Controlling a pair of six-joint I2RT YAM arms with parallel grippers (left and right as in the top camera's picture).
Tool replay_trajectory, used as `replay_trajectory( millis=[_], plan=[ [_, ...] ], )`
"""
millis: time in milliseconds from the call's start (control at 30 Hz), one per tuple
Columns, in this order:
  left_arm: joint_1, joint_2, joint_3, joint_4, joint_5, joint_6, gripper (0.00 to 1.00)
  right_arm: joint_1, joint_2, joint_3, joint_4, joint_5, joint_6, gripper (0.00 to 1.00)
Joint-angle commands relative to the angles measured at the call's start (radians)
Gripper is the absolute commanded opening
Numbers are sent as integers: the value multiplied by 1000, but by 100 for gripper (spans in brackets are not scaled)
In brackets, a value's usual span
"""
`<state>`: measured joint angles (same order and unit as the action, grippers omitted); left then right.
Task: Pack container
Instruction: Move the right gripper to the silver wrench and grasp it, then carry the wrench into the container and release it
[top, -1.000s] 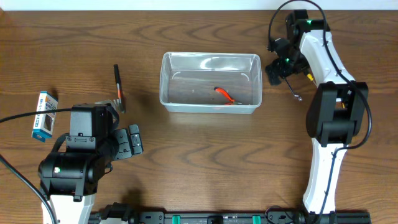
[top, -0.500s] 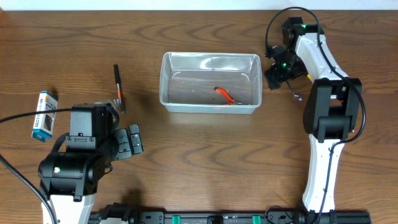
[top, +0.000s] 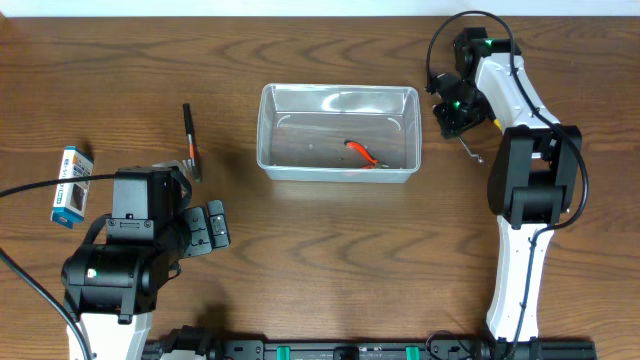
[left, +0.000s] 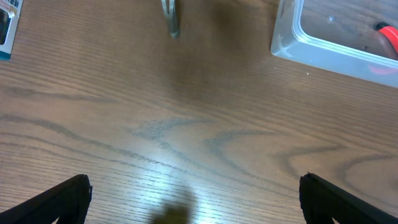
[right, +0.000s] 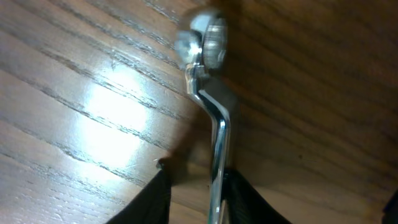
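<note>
The container (top: 338, 174), a clear plastic tub, stands at the table's middle back with a red-handled tool (top: 360, 152) lying inside. To its right, my right gripper (top: 458, 120) is down over a slim metal tool (top: 472, 150). In the right wrist view that metal tool (right: 216, 143) runs up between the fingers of my right gripper (right: 196, 169). The right finger is against its shaft and the left finger stands a little apart. My left gripper (left: 196, 199) hangs wide open over bare wood, left of the container's corner (left: 292, 43).
A black-handled tool (top: 190, 140) lies left of the container; its metal end (left: 171, 18) shows in the left wrist view. A small blue-and-white box (top: 72, 186) lies near the left edge. The right arm's white links (top: 525, 230) run down the right side.
My right gripper's jaws have drawn in from wide open to narrow around the metal tool. The left arm has not moved.
</note>
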<state>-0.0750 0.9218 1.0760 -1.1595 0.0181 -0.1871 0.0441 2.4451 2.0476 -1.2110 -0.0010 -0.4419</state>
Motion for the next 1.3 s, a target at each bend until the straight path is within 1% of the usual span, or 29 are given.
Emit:
replay_trajectory(
  millis=[0,167,367,400,700,1033,1267],
  plan=[
    [-5,-2,16,-5,-11,-10,98,0,48,-2,-5,-41,12,24],
    [-5,-2,16,-7,-11,-10,98,0,48,-2,-5,-40,19,9],
    [-5,-2,16,-7,-11,-10,98,0,48,-2,-5,-40,26,4],
    [-5,-2,16,-7,-11,-10,98,0,48,-2,-5,-40,27,2],
    [-5,-2,16,-7,-11,-10,98,0,48,-2,2,-41,48,1],
    [-5,-2,16,-7,-11,-10,98,1,43,2,14,-40,152,1],
    [-5,-2,16,-7,-11,-10,98,0,-44,21,16,-14,215,1]
  ],
)
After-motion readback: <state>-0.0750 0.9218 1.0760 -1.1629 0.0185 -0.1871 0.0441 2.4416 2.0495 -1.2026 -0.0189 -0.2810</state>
